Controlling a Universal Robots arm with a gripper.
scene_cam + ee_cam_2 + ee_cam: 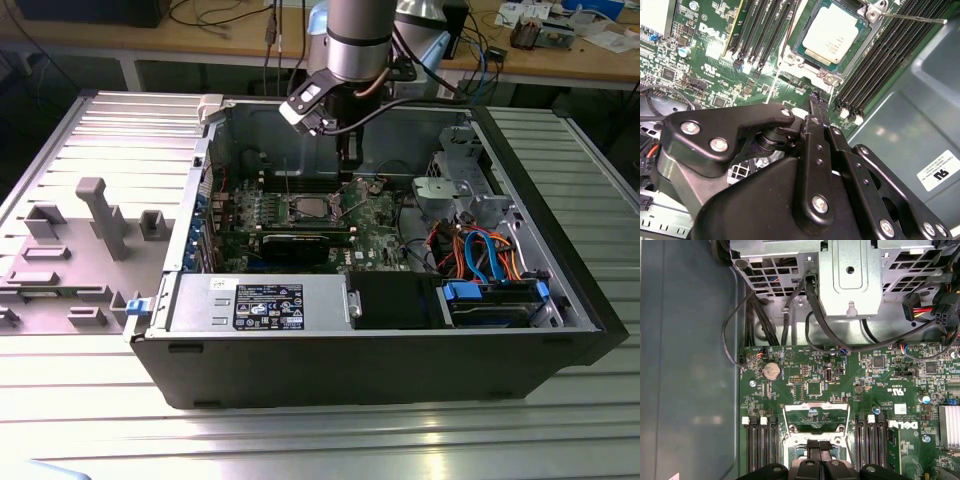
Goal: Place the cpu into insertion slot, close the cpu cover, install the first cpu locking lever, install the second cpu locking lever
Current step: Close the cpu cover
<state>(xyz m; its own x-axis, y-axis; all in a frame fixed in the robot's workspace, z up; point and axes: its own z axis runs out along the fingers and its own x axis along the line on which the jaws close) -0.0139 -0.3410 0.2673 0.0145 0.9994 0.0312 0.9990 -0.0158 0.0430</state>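
Shows the small flat square cpu (832, 34) with silver-grey metal top seated level in the square, silver-rimmed insertion slot (814, 59) on the green circuit board (752, 395), near the case's middle. Leaves the thin silver windowed cpu cover (816, 405) swung open toward the exterior view's right, seemingly to keep the socket reachable. Hangs the black gripper (819, 446) just beside it, fingers pressed together, gripping nothing visible.

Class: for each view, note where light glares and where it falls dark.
Exterior view: streaks of glare on the ribbed table in front of the computer case. Second wrist view: the cpu shines pale; the gripper is dark in the foreground. First wrist view: a soft sheen on the case wall beside the green board.
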